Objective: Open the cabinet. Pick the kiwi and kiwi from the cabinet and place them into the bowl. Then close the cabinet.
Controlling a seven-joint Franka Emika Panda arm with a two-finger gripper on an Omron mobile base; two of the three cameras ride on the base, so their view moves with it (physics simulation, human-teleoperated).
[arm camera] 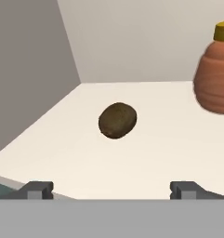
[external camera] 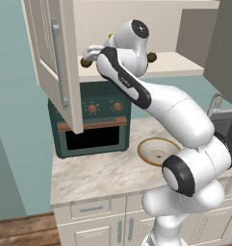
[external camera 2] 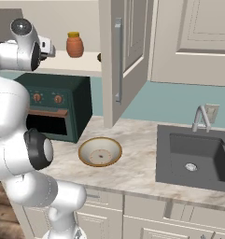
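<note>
Both cream doors of the cabinet [external camera: 50, 57] [external camera 2: 125, 51] stand swung open. On its shelf one kiwi [arm camera: 117, 120] [external camera: 85, 62] lies near the left wall, just ahead of my gripper [arm camera: 112, 189] [external camera: 90, 51] [external camera 2: 50, 46]. The gripper is open and apart from the fruit, with nothing between its fingertips [arm camera: 39, 189]. The other kiwi [external camera: 151, 57] [external camera 2: 99, 57] lies further right on the shelf, past my arm. On the counter below sits the bowl [external camera: 157, 151] [external camera 2: 100, 151], tan-rimmed and empty.
An orange-brown jar with a yellow lid [arm camera: 216, 74] [external camera 2: 74, 44] stands on the shelf right of the near kiwi. A dark green toaster oven [external camera: 93, 122] [external camera 2: 53, 105] sits under the cabinet. A dark sink [external camera 2: 193, 156] with a faucet [external camera 2: 201, 117] lies to the right.
</note>
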